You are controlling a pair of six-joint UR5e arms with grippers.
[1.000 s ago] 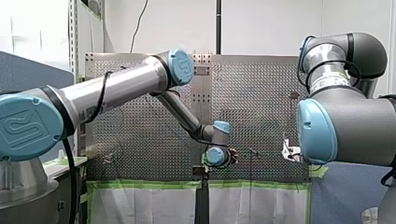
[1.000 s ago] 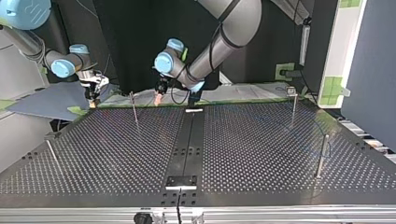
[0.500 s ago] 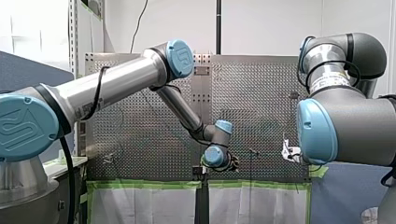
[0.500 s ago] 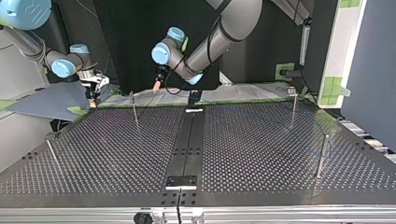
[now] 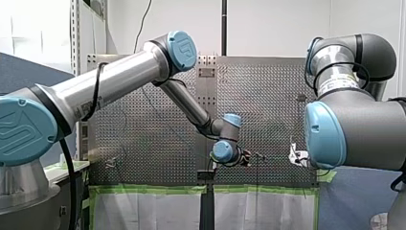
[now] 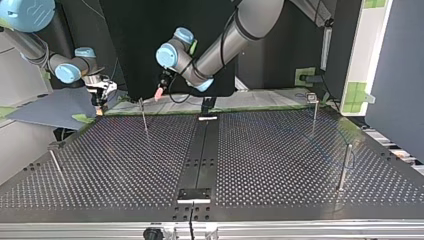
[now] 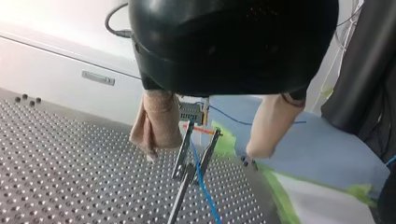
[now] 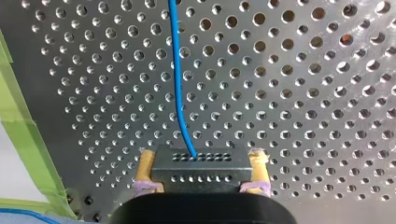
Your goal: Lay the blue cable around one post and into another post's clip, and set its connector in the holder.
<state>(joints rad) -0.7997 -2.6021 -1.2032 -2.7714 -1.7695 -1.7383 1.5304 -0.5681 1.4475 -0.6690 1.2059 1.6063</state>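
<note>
Gripping the dark connector point(image 8: 201, 175) between its yellow pads point(image 8: 145, 169), our right hand point(image 8: 202, 163) hangs over the holed tabletop point(image 8: 303, 93), the blue cable point(image 8: 180, 93) running straight ahead from it. Our left hand point(image 7: 203, 147) spreads wide and empty, beige pads point(image 7: 152, 126) apart, with a forked post point(image 7: 187, 161) and the cable just ahead between its fingers.

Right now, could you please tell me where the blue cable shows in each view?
Right wrist view: blue cable leaves the connector in my right tool.
Left wrist view: threads the clip post ahead.
Top view: faint, by the right-hand post.
Front view: not discernible.
Shared landmark: perforated table.
</note>
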